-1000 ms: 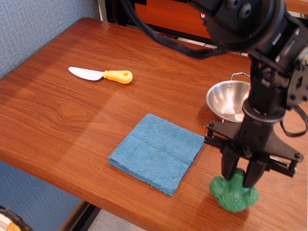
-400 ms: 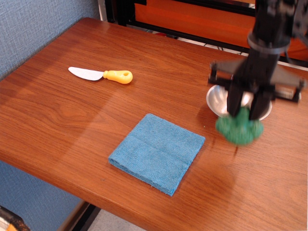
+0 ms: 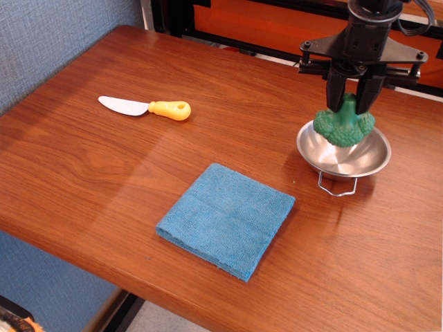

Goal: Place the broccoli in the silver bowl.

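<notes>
Table [image 3: 104,173]: cloth and knife lie well clear of the work.
Bowl [image 3: 346,160]: near right edge, empty.
Gripper [image 3: 352,97]: clamped on stalk.
Broccoli [image 3: 344,126]: florets down, above bowl; lower it centred, then release.

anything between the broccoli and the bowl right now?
Nothing visible. The gripper holds the broccoli by its stalk, florets down, over the bowl; the bowl's visible interior is bare. The cloth and knife lie off to the side.
</notes>
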Action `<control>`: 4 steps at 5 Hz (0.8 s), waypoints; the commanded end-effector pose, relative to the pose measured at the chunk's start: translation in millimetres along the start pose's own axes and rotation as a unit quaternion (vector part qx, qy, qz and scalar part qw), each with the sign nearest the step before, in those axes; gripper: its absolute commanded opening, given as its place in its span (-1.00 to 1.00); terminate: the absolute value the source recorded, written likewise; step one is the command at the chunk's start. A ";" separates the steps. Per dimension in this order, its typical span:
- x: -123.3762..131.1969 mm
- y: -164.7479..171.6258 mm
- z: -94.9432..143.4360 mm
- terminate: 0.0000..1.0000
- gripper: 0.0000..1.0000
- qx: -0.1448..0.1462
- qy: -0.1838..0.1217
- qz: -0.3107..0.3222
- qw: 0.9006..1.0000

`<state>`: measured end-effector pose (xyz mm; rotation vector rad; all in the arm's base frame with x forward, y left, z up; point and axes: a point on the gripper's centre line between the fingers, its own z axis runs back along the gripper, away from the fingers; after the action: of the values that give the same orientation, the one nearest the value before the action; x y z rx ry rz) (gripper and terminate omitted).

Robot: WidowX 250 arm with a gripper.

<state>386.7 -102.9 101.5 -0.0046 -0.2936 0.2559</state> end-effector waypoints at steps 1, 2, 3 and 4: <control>13.3 -8.6 -7.5 -1.00 -1.00 -0.013 -0.035 -0.003 0.999; 9.5 -14.3 -16.0 -1.00 -1.00 -0.015 -0.025 -0.010 1.000; 5.7 -14.4 -23.5 -1.00 -1.00 -0.009 -0.017 -0.007 1.000; 7.4 -12.4 -18.3 -1.00 1.00 -0.009 -0.008 -0.010 1.000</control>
<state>404.0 -118.2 61.4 0.0064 -0.2518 0.2267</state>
